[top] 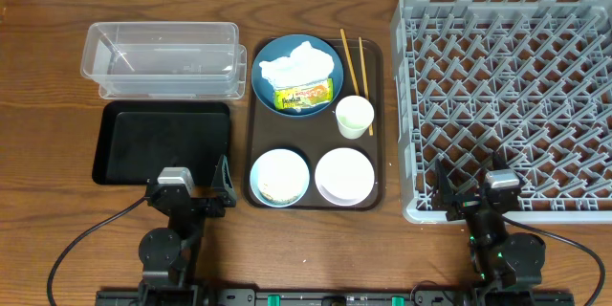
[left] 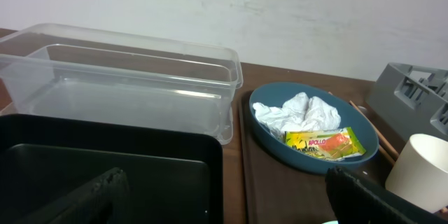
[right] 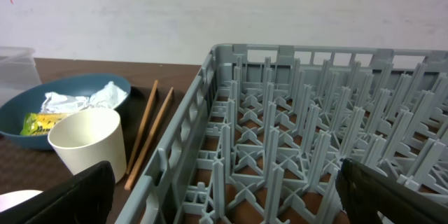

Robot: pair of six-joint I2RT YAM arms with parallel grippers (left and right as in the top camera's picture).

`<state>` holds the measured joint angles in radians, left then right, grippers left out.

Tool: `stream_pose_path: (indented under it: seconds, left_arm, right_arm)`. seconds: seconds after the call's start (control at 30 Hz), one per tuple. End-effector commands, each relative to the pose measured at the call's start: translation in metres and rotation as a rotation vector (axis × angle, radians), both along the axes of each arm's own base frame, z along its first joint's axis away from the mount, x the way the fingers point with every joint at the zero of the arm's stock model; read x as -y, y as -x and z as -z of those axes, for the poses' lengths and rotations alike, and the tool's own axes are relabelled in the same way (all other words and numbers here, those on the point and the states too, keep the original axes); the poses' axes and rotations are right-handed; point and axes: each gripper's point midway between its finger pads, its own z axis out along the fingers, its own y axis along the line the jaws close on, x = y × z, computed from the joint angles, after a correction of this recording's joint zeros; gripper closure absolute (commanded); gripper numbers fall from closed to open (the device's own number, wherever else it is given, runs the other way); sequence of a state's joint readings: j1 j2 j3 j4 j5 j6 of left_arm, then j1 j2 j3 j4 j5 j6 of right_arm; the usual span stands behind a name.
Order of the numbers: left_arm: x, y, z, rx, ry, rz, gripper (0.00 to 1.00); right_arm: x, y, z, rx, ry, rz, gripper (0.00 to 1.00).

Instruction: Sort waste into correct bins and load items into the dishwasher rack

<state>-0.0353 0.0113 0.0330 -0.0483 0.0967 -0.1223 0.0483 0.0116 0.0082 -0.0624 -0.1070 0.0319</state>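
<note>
Where dishwasher rack rests, wooden table, white wall

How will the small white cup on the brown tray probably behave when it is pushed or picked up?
The small white cup looks empty and thin-walled, so it is probably light and may dent under a firm squeeze. It stands upright on the brown serving tray, so a sideways push could tip it; being round, it might then roll.
</note>
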Motion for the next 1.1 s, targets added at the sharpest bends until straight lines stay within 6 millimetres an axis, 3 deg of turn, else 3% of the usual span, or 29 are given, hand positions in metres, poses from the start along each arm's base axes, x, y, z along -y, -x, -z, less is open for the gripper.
stream_pose_path:
  seconds: [0.0,1.07]
  left_arm:
    - [-0.003,0.000,0.016,-0.035,-0.020,-0.013,0.07]
    - [-0.003,0.000,0.016,-0.033,-0.020,-0.016,0.07]
  right_arm:
    - [0.000,0.000,0.001,0.000,0.015,-0.001,0.01]
    - [0.014,-0.002,-0.004,0.025,0.045,0.081,0.01]
